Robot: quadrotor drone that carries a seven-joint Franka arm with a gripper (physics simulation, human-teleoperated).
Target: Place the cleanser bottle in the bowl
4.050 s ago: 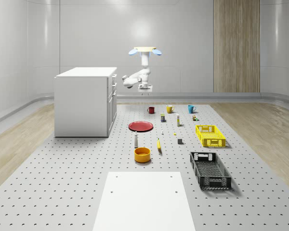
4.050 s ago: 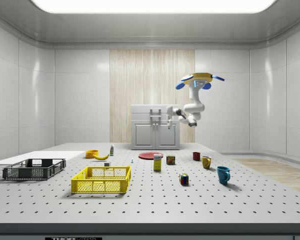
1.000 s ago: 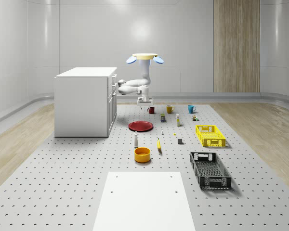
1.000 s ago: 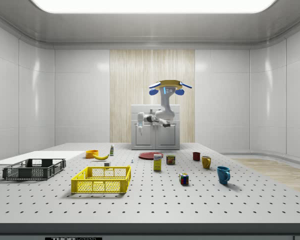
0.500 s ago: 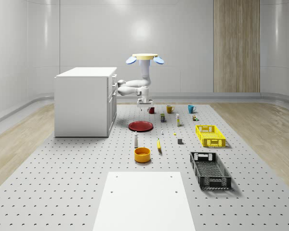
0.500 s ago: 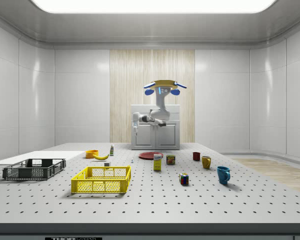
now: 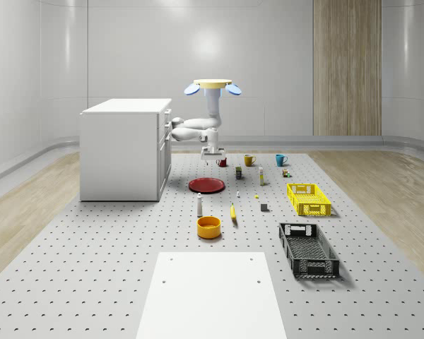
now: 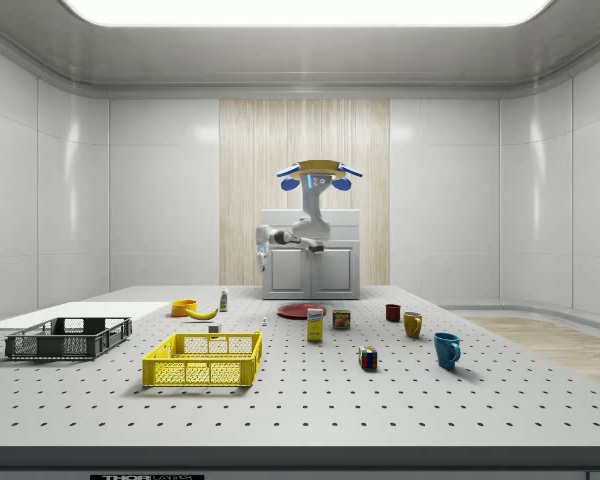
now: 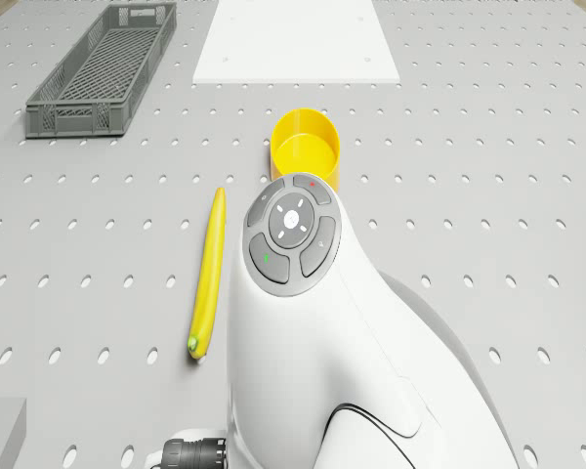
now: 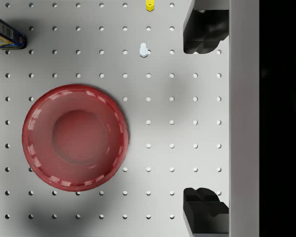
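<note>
Red plate (image 10: pixel 75 137) under wrist | jaws spread, empty | drone (image 7: pixel 212 86) hovering | drone view: yellow bowl (image 9: pixel 305 147)

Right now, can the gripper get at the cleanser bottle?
Probably not yet. The drone hovers high near the red plate, its open gripper well above the table; the cleanser bottle stands unobstructed nearer the bowl.

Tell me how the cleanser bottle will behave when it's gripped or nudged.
The cleanser bottle stands upright, tall and narrow on a small base, so a sideways nudge would likely tip it. It looks like a rigid container, probably stiff enough to hold without collapsing. It is taller than the low yellow bowl, so it may lean or topple once released there.
</note>
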